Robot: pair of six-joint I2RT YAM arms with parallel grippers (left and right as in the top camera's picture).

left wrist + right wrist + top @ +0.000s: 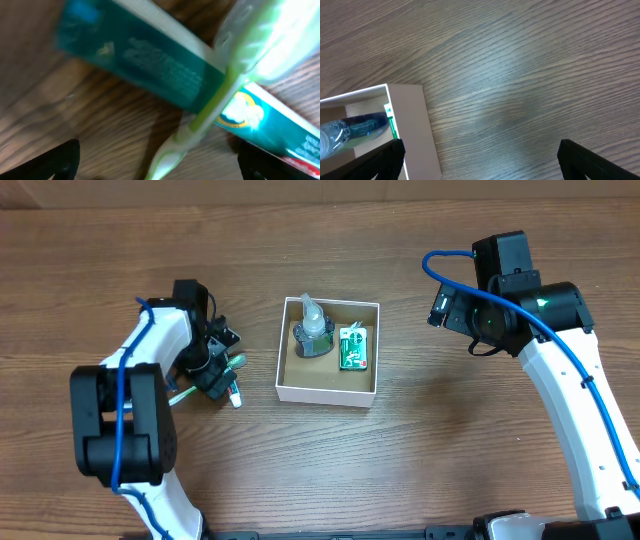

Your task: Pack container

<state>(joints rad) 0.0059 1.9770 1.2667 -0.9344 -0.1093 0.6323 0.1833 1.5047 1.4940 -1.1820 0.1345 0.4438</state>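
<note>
Left hand (222, 372) hung spread over a green toothbrush (200, 120) toward the worktop's left edge; the right hand (445, 307) was spread, empty. The container (326, 392), mid-worktop, looked light with flexing cardboard walls, probably best steadied at a corner.

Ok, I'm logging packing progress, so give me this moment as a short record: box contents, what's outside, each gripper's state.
container: small square white cardboard box, brown inside, no lid
inside: clear plastic bottle; green printed packet beside it
outside: green-and-white toothbrush across a teal printed package, left of the box
left gripper: open, above the toothbrush
right gripper: open, over bare wooden table right of the box
</note>
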